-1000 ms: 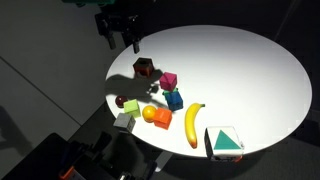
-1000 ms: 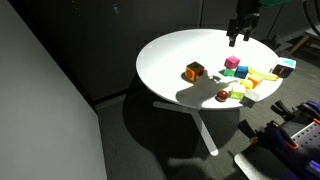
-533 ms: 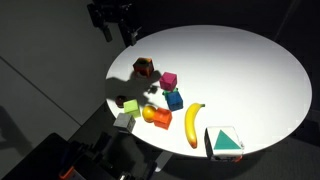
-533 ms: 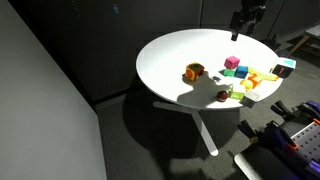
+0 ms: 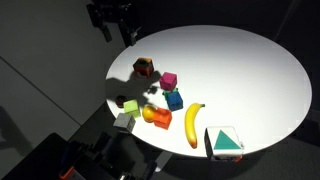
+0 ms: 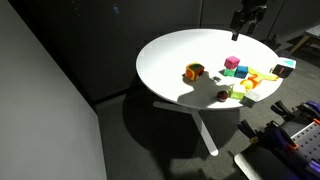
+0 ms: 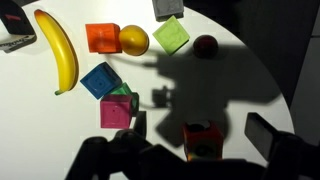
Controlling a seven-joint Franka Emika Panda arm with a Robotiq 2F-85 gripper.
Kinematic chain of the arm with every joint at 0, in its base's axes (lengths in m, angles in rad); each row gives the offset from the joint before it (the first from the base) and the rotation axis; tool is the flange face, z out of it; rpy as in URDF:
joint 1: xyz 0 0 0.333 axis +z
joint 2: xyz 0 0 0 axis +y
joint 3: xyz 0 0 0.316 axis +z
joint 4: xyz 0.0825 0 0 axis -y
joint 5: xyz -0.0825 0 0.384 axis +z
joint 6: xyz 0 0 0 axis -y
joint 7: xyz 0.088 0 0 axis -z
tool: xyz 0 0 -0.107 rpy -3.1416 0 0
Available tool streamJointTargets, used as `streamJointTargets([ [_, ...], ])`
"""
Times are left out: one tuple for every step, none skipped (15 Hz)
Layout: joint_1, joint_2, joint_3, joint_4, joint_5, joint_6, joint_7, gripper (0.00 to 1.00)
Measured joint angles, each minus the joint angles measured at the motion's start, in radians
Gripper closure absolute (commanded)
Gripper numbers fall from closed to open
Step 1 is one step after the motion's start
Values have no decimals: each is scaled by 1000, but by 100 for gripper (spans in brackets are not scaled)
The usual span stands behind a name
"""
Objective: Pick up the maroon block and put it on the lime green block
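The maroon block (image 5: pixel 168 80) sits on the emerald green block on the white round table (image 5: pixel 250 70), next to the blue cube (image 5: pixel 174 98). It also shows in the other exterior view (image 6: pixel 232 63) and in the wrist view (image 7: pixel 116 112). The emerald green block (image 7: pixel 125 93) lies under it, beside the blue cube (image 7: pixel 100 79). My gripper (image 5: pixel 118 25) hangs high above the table's edge, open and empty, well away from both blocks. It shows in the other exterior view (image 6: pixel 243 22) too. In the wrist view the open jaws (image 7: pixel 200 128) frame the multicoloured cube (image 7: pixel 201 140) far below.
Also on the table are a banana (image 5: pixel 192 122), an orange block (image 5: pixel 160 118), a yellow ball (image 5: pixel 148 113), a pale grey-green cube (image 5: pixel 124 120), a dark red ball (image 5: pixel 120 101), the multicoloured cube (image 5: pixel 144 68) and a green-and-white box (image 5: pixel 224 142) near the edge.
My gripper rose and drew back from the table over the first half second, then stayed still. The blocks have not moved.
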Motion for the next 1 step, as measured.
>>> streamJointTargets([
  [0, 0, 0, 0, 0, 0, 0, 0],
])
